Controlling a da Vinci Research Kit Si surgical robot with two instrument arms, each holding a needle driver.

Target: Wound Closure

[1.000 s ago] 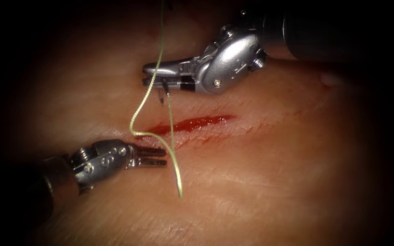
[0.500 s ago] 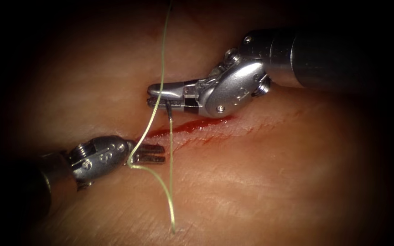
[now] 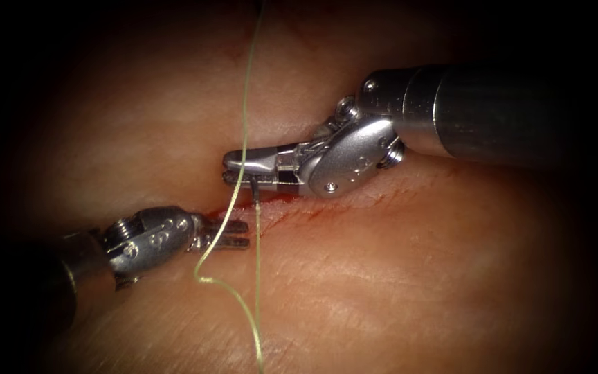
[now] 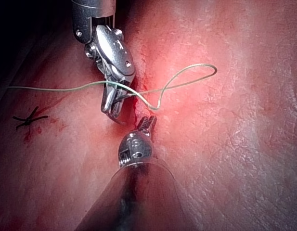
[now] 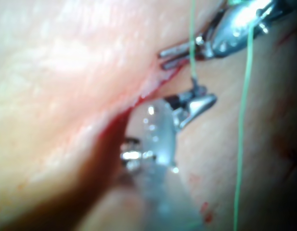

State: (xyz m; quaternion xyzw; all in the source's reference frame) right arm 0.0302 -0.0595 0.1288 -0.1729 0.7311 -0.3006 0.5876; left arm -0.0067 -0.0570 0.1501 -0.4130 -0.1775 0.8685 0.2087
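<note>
The left tool (image 3: 233,235), nearest, rests on the tissue (image 3: 396,277) just left of the cut (image 3: 275,202), jaws slightly parted, holding nothing. Beyond, the right tool (image 3: 240,166) clamps the curved needle (image 3: 252,188) near its thread end, above the cut; green thread (image 3: 243,104) drapes across

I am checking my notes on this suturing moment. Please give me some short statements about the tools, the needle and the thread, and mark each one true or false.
1. The right tool holds the needle in its fingers. True.
2. The left tool grips the thread. False: its fingers are slightly apart and hold nothing; the thread only passes close by.
3. The left tool's fingers lie at the left end of the cut. True.
4. The thread lies slack in a loop on the tissue in front of the cut. True.
5. The needle lies loose on the tissue. False: the right tool holds it above the cut.
</note>
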